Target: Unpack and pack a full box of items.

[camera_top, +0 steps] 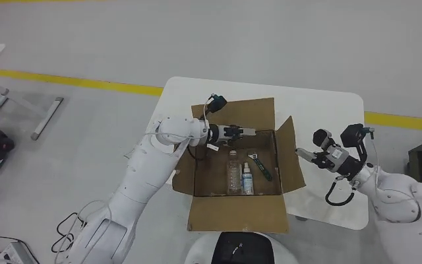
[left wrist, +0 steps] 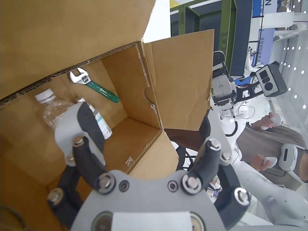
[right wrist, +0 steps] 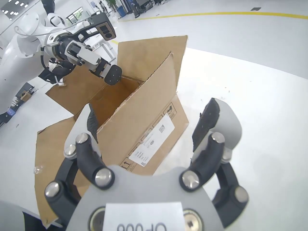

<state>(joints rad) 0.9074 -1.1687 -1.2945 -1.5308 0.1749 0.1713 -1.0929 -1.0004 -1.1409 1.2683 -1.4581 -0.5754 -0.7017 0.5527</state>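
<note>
The table (camera_top: 330, 109) is lit brightly and evenly from above, and only soft, faint shadows are cast inside the box (camera_top: 211, 175). In the left wrist view the hall behind is clearly visible, with the ceiling lamps (left wrist: 292, 49) seen as rows of bright dots. Toward the edges of both wrist views straight lines are bent; the yellow floor line (right wrist: 216, 13) is rendered as a curve.

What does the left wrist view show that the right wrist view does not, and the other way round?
Left wrist view adds the inside of the box: a green-handled wrench, a clear bottle and a small bottle on its floor. Right wrist view adds the box's outer wall with a white label. Shared: the box with its flaps open, and the left gripper, open, at its opening.
</note>
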